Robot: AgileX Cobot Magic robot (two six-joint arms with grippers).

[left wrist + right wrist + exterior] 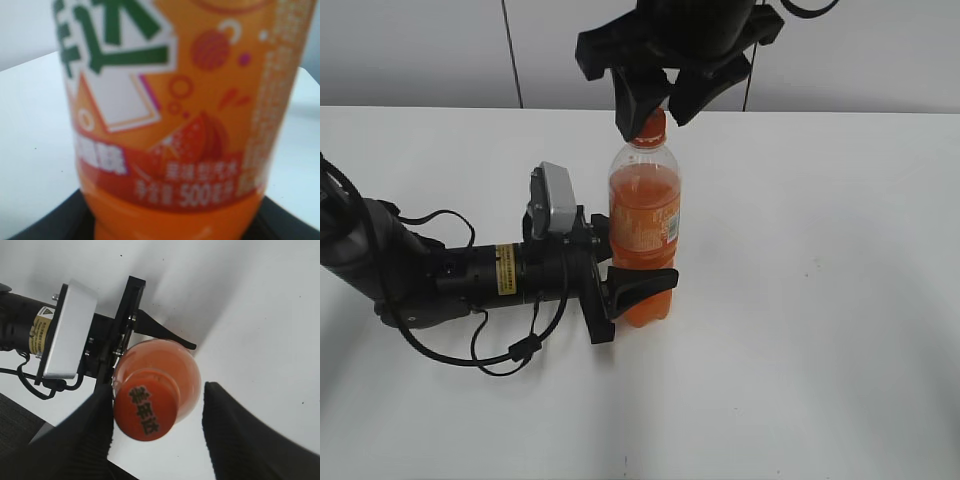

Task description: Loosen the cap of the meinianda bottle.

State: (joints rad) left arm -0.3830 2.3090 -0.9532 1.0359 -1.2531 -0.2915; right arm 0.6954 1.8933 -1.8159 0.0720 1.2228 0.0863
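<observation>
The meinianda bottle stands upright on the white table, holding orange liquid and wearing an orange label. My left gripper is shut on its lower body, just under the label; the left wrist view is filled by the label, with dark fingers at the bottom corners. The orange cap sits on the neck. My right gripper hangs over it, open. In the right wrist view the cap, with dark characters on top, lies between the fingers: against the left finger, with a gap to the right one.
The white table spreads to the right and front of the bottle. The left arm with its silver camera box and loose cables lies along the table at the left. A grey wall runs along the back.
</observation>
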